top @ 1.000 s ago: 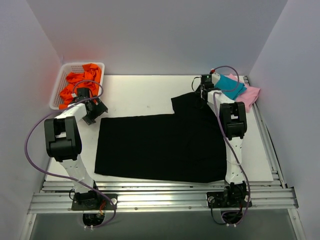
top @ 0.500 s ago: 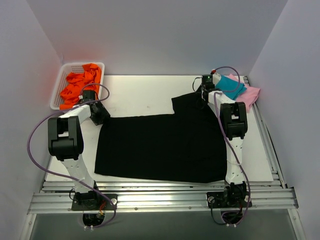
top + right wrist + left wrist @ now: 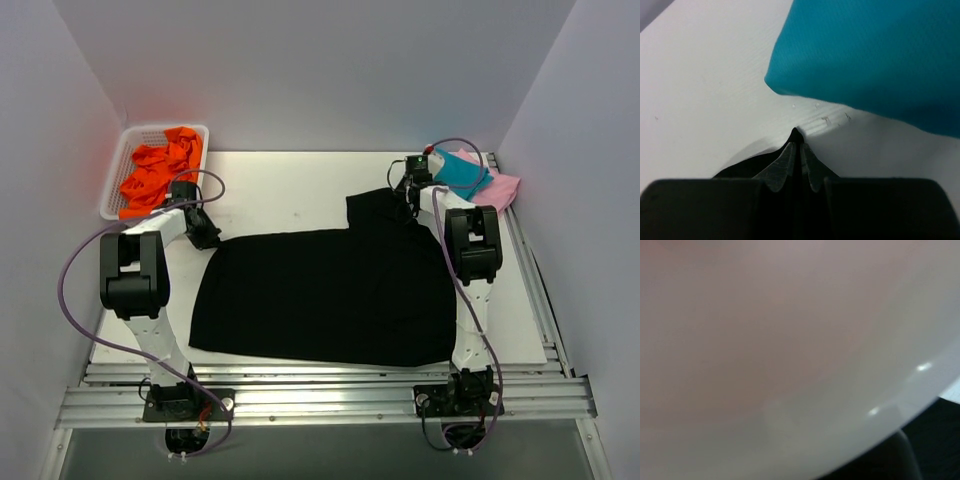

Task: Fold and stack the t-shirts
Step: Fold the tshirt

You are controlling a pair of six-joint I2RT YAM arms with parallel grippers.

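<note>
The large black t-shirt (image 3: 330, 295) lies spread over the middle of the table. My left gripper (image 3: 204, 237) sits low at its far left corner, shut on that corner. The left wrist view is a pale blur, with black cloth (image 3: 940, 440) only at the lower right. My right gripper (image 3: 410, 193) is at the shirt's far right flap, with its fingers (image 3: 785, 160) shut on a peak of black cloth (image 3: 740, 172). A folded teal t-shirt (image 3: 462, 175) lies on a pink one (image 3: 503, 187) at the far right corner. The teal t-shirt (image 3: 870, 60) fills the upper right of the right wrist view.
A white basket (image 3: 117, 172) with orange cloth (image 3: 160, 165) stands at the far left, just behind the left gripper. White walls close in the back and both sides. Metal rails (image 3: 320, 392) run along the near edge.
My left gripper has slid right to the black shirt's far left corner and gone from open to shut. The right gripper has drifted slightly right with the flap.
</note>
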